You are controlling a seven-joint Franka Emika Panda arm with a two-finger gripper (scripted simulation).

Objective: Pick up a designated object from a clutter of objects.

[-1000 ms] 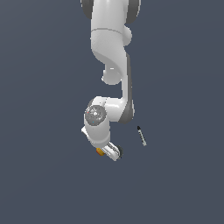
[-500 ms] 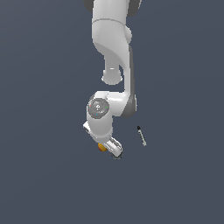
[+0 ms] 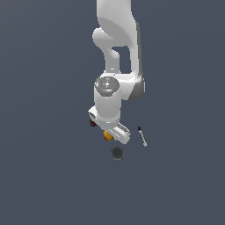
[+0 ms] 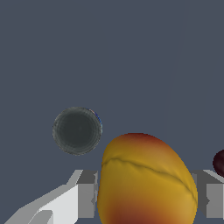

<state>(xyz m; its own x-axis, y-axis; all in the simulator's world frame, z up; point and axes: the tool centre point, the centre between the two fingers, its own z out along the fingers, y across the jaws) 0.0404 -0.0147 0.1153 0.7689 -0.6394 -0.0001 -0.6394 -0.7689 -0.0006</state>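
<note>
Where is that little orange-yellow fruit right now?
The orange-yellow fruit sits between the two fingers of the claw in the wrist view. In the exterior view it peeks out under the arm, between the dark red berry and the grey disc.

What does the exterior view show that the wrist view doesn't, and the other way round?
Only the exterior view shows the white robot arm and the thin black-and-white pen-like stick.

Only the wrist view shows the fruit's surface crease and both grey fingers standing on either side of the fruit; whether they press on it, I cannot tell.

Both show the orange-yellow fruit with red patches, the dark grey round disc and the dark red berry, which is only partly visible in each.
</note>
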